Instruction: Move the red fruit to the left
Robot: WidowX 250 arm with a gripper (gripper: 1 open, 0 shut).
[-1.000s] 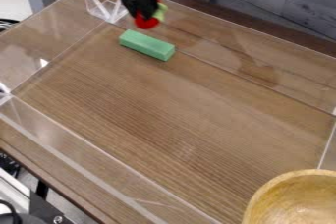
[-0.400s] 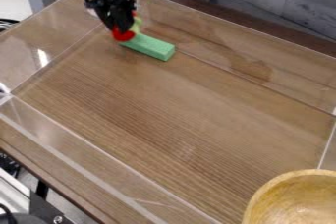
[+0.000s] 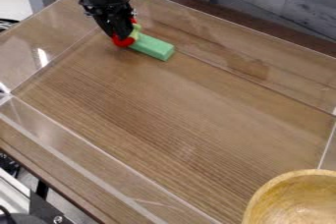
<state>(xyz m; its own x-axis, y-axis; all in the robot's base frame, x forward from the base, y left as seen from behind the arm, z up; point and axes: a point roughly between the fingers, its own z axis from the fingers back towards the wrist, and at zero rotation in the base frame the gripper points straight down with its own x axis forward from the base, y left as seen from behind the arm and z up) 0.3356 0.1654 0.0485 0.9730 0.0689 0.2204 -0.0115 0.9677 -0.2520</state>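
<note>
you're working over a wide wooden tabletop fenced by low clear plastic walls, with the rim of a pale wooden bowl poking in at the near right corner. at the far left of that surface lies a flat green rectangular block, and just at its left end sits the small bright red ball-shaped toy fruit, low down by the wood. the black gripper hangs right over it, pointing steeply down, and its fingers look closed around the red fruit, though the dark hand covers most of it and you can't be sure from this angle whether the fruit is resting on the table or a hair above it. as for progress, you'd judge the carry nearly done: the fruit is on the left side of the green block and far toward the left of the enclosure. what's left, as far as you can see, is to set it down fully if it isn't already, let the fingers go, and lift clear without nudging the block beside it.
</note>
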